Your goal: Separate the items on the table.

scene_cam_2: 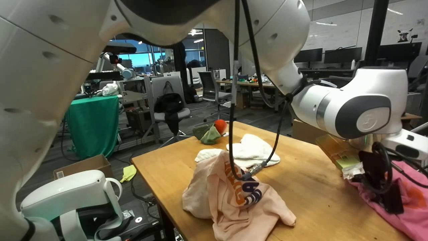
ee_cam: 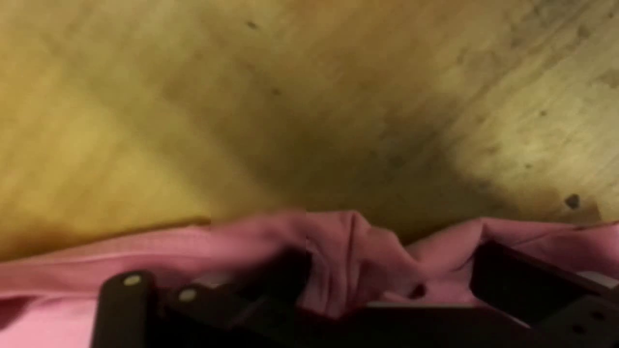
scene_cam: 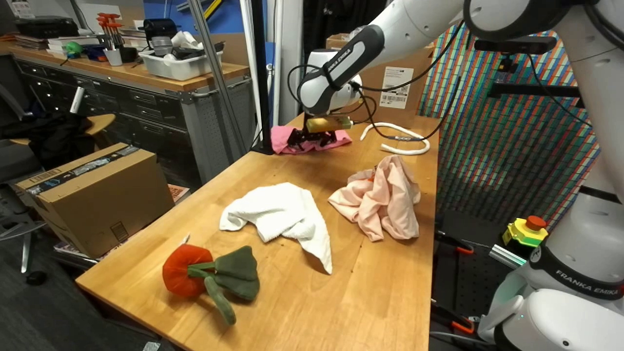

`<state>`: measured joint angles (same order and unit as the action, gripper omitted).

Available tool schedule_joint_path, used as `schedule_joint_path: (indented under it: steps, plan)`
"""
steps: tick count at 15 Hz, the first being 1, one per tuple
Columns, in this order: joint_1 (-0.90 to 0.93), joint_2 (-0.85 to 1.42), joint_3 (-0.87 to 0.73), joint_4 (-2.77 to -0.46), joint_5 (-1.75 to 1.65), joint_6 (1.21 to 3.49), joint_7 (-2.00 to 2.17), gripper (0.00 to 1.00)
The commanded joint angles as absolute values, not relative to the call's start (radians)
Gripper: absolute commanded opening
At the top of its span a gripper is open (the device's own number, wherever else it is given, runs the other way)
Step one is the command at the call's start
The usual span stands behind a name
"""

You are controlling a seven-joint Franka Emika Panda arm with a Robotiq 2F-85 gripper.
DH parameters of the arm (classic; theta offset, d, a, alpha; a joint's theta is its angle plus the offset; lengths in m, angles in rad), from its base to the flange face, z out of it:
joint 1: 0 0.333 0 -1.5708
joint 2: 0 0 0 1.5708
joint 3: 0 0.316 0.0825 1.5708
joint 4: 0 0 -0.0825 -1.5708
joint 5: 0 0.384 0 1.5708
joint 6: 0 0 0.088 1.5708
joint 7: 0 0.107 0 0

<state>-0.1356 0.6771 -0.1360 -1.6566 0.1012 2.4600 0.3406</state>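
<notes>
Gripper [ee_cam: 391, 266] jaws apart; pink cloth [ee_cam: 346, 263] below, bunched between them.

Long light-brown wooden tabletop [scene_cam: 380, 292]: planked grain, smooth, soft sheen, dark flecks.
Crumpled cream-white cloth [scene_cam: 282, 209]: towel-like, matt, faintly rough.
Rumpled peach-beige cloth [scene_cam_2: 227, 211]: thinner, smoother weave, matt, partly printed.
Creased pink cloth [scene_cam_2: 413, 217]: soft, matt.
Red-orange and dark-green rounded fabric piece [scene_cam: 236, 274]: plush-looking, dull nap.
Curved white cord [scene_cam: 412, 151]: smooth; from where I stand, rubber or plastic, can't tell.
Brown rectangular cardboard box [scene_cam: 109, 204]: matt board, shiny dark tape [scene_cam: 80, 171] along its top.
White rounded robot arm [scene_cam: 414, 29]: smooth hard casing, plastic-looking, slight gloss.
Black jointed gripper [ee_cam: 391, 275]: matt, bright metal pin heads [ee_cam: 131, 280].
Hanging green cloth drape [scene_cam_2: 95, 127]: satiny, deep folds.
</notes>
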Motion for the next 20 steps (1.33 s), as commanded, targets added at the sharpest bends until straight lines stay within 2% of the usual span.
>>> schedule_joint_path:
  steps: [1, 2, 3, 6, 12, 13, 14, 15, 17, 20]
  plan:
    - [-0.080, 0.866, -0.148, -1.410, 0.068, 2.464, 0.361, 1.00]
    - [-0.072, 0.895, -0.153, -1.362, 0.059, 2.454, 0.364, 0.75]
    - [-0.062, 0.915, -0.165, -1.315, 0.044, 2.429, 0.372, 0.73]
    - [-0.021, 0.889, -0.183, -1.286, -0.005, 2.347, 0.390, 0.50]
    - [0.066, 0.677, -0.235, -1.515, -0.092, 2.315, 0.476, 0.05]
    - [0.071, 0.641, -0.229, -1.550, -0.088, 2.296, 0.485, 0.03]
    - [0.086, 0.600, -0.237, -1.586, -0.096, 2.256, 0.510, 0.03]
    - [0.085, 0.552, -0.224, -1.626, -0.088, 2.205, 0.504, 0.40]
    - [0.091, 0.461, -0.211, -1.692, -0.085, 2.093, 0.512, 0.46]
    - [0.081, 0.324, -0.183, -1.763, -0.084, 1.931, 0.503, 0.69]
